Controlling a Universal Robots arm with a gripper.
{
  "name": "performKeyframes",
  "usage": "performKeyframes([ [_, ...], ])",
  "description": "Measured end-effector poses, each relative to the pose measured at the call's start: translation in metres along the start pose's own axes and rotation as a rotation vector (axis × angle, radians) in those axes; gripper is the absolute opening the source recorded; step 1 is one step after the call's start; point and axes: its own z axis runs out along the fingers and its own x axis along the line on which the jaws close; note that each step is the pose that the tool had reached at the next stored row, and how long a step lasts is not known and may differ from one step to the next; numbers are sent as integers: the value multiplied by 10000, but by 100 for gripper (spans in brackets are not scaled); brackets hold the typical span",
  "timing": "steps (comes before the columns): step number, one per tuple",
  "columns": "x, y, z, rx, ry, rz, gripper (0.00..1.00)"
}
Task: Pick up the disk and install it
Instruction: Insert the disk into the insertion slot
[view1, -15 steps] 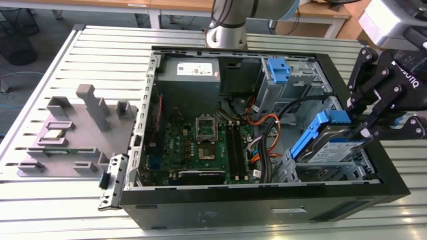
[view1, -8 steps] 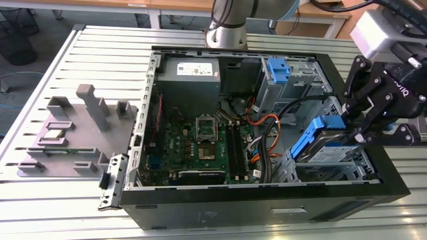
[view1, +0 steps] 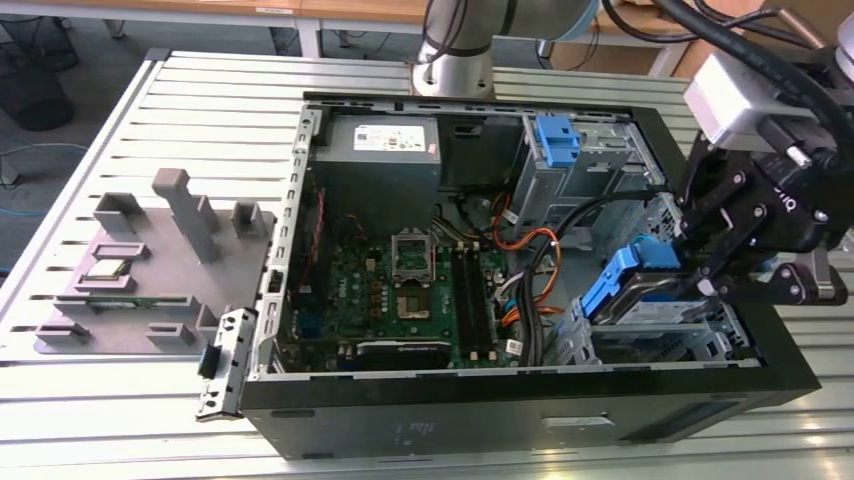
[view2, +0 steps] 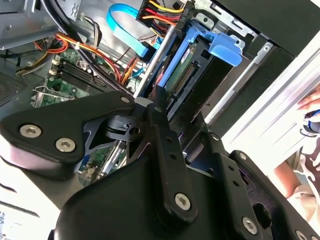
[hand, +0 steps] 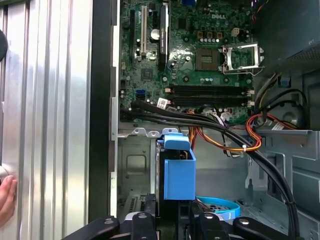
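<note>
At four o'clock inside the open computer case (view1: 400, 430), seen from the exterior view, my tool (view1: 705, 272) pinches the disk (view1: 647, 300), blue-railed and tilted over the metal drive cage (view1: 721, 325).

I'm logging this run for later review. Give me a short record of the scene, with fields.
gripper: gripper shut on the disk, over the computer case
disk: silver with blue rails, tilted at the drive cage on the exterior view's right
case: side open, motherboard and cables exposed
table: table carries a grey holder on the exterior view's left
person: a hand at the table's edge in the first wrist view
</note>
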Motion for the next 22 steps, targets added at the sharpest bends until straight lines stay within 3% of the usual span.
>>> performKeyframes([
  [9, 10, -7, 155, -1, 1, 0, 35],
  [18, 10, -8, 165, 0, -7, -1, 36],
  [19, 10, -8, 164, 0, -3, -1, 42],
  [22, 10, -8, 164, 0, -4, 0, 42],
])
